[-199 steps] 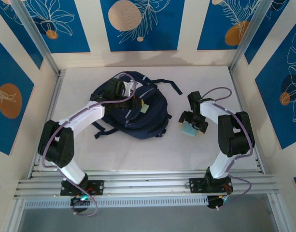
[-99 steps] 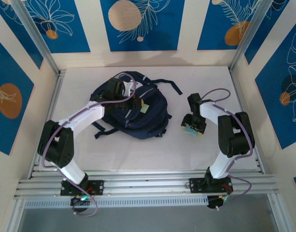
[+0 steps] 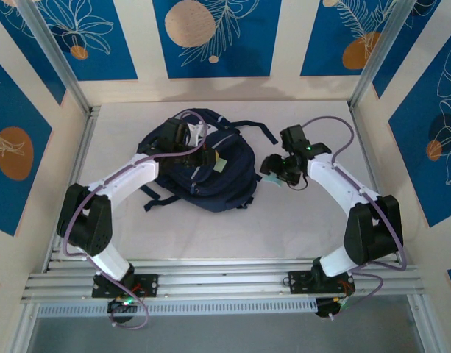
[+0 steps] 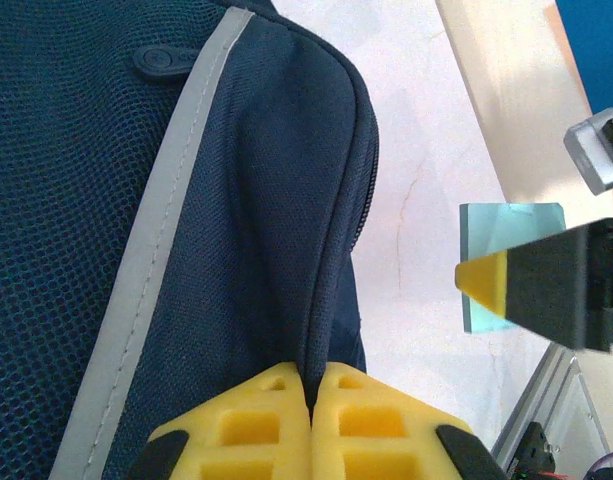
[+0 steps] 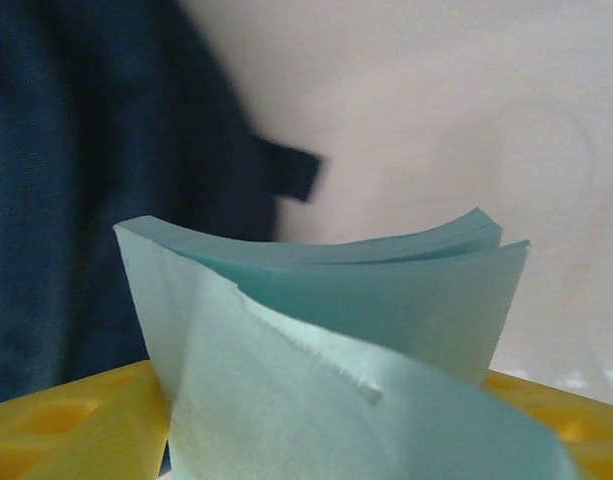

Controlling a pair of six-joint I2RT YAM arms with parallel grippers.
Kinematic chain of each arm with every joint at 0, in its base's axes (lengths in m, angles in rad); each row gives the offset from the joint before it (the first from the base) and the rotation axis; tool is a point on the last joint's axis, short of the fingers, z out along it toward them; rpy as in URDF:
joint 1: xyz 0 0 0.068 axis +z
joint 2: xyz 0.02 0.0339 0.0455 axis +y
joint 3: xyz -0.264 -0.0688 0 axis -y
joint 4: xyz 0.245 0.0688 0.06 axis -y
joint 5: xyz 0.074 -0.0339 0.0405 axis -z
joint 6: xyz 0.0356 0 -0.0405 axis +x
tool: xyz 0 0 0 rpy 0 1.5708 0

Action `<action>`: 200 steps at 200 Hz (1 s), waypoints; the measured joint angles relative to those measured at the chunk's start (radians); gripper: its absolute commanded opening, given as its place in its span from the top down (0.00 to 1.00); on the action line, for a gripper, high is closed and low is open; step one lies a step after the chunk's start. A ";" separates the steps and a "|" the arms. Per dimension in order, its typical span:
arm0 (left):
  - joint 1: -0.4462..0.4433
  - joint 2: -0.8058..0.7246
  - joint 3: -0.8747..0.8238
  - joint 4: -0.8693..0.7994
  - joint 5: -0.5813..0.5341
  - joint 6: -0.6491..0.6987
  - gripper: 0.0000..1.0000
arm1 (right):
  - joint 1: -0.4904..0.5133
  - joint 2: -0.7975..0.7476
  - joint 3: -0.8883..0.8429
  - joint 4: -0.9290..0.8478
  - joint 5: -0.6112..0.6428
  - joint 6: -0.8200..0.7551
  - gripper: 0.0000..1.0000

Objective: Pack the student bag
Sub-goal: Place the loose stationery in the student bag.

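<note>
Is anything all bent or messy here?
Yes. The teal paper pad pinched in the right gripper is squashed into a curve, and its sheets fan apart at the top edge. The student bag looks fine.

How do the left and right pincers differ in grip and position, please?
The left pincer is shut on the student bag, by its zipper; the right pincer is part open around a teal paper pad. The left is over the bag; the right is beside it, over the table. Both have yellow fingers.

white table point(image 3: 210, 228) | blue leaf-print wall panels point(image 3: 240, 51) | teal paper pad point(image 5: 386, 300), curved
</note>
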 measured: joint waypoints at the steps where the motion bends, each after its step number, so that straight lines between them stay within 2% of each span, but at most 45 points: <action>1: 0.000 0.000 0.000 0.000 0.000 0.000 1.00 | 0.003 0.001 0.003 0.001 -0.002 0.001 0.30; 45: 0.000 0.000 0.004 0.004 0.006 -0.017 1.00 | 0.132 0.191 0.207 0.071 -0.058 0.053 0.29; 83: 0.002 -0.004 0.005 0.012 0.005 -0.034 1.00 | 0.179 0.351 0.343 0.085 -0.098 0.086 0.11; 111: 0.004 -0.006 0.016 0.016 -0.002 -0.034 1.00 | 0.175 0.359 0.341 0.092 -0.127 0.100 0.09; 125: 0.004 -0.006 0.020 0.016 -0.002 -0.034 1.00 | 0.165 0.343 0.307 0.133 -0.150 0.108 0.13; 137: 0.003 -0.006 0.020 0.014 0.000 -0.035 1.00 | 0.154 0.320 0.260 0.180 -0.178 0.120 0.21; 160: 0.002 -0.006 0.020 0.015 0.001 -0.046 1.00 | 0.140 0.289 0.178 0.274 -0.241 0.164 0.50; 170: 0.002 -0.006 0.020 0.015 0.003 -0.051 1.00 | 0.135 0.288 0.161 0.300 -0.265 0.172 0.60; 190: 0.001 -0.006 0.020 0.015 0.004 -0.053 1.00 | 0.134 0.288 0.148 0.340 -0.301 0.200 0.71; 200: 0.000 -0.006 0.020 0.016 0.004 -0.056 1.00 | 0.136 0.288 0.148 0.358 -0.314 0.214 0.72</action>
